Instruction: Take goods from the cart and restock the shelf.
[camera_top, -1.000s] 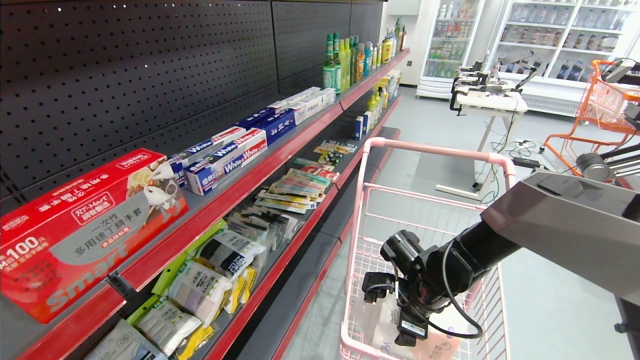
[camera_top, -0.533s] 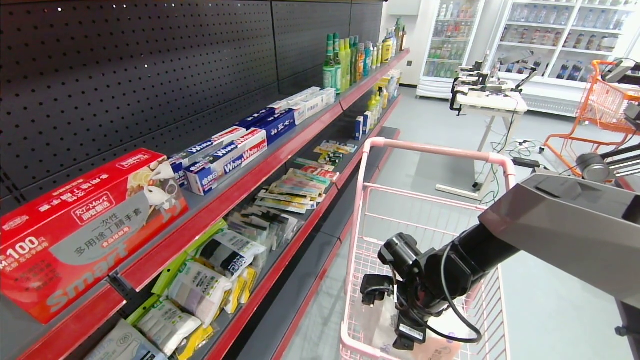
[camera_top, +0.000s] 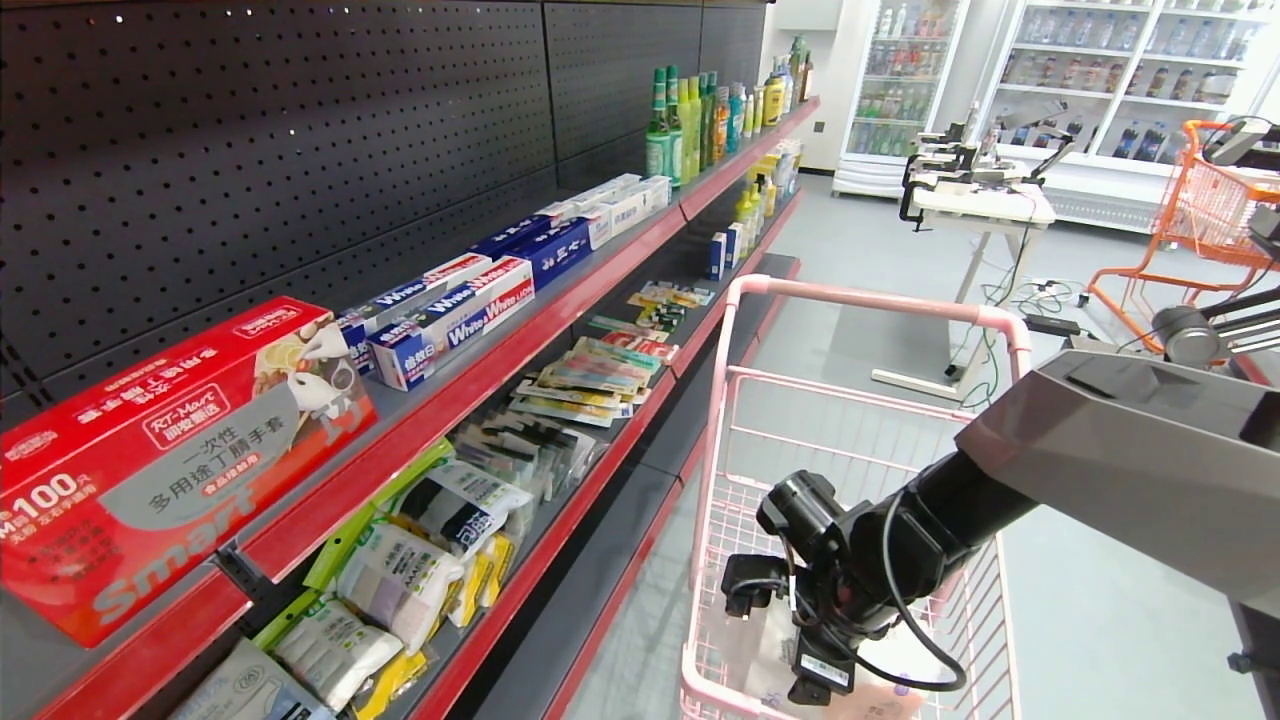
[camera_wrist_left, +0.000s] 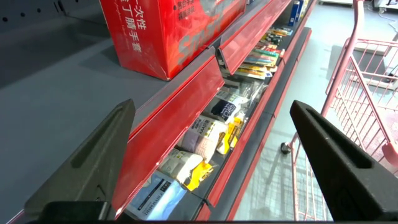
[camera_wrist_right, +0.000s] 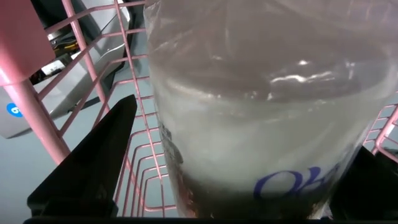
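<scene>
You are early in this pick: the translucent plastic-wrapped white pack with blue print lies low in the pink wire shopping cart, not yet lifted. Your right gripper is down inside the cart with its dark fingers apart, one on each side of the pack. Pink wire shows between the nearer finger and the wrap, so I judge it unclamped. Closing, lifting, carrying across and setting down on the red-edged dark metal shelf are all left to do.

From the head view you get the layout: the right arm bent into the cart, the pale pack just beneath the wrist, and the shelf just beside the cart. The right wrist view adds how the fingers straddle the pack. The left wrist view gives your left gripper, fingers wide apart and holding nothing, by the shelf's red lip, near the large red cardboard box of disposable gloves
</scene>
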